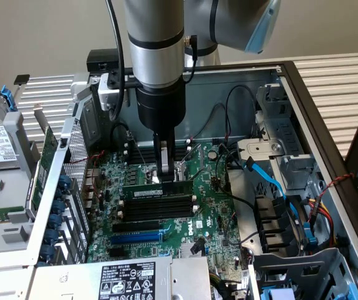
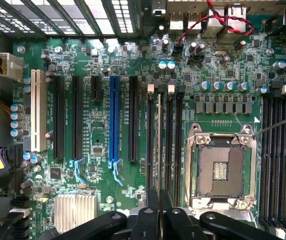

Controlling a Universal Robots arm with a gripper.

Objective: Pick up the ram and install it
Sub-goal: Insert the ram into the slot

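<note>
The ram (image 1: 149, 190) (image 2: 158, 135) stands edge-up just beneath the closed jaws' tips.

You're at a computer-assembly bench: an opened desktop case (image 1: 241, 78), its motherboard (image 1: 210, 212) bared, lies on a slatted surface (image 1: 335, 81) under a robot arm (image 1: 157, 56).

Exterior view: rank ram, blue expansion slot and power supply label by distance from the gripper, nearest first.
From the gripper:
1. ram: right at the fingertips, at the black memory slots.
2. blue expansion slot: beyond the memory slots, lower in the exterior view.
3. power supply label: at the view's bottom edge, farthest.
</note>
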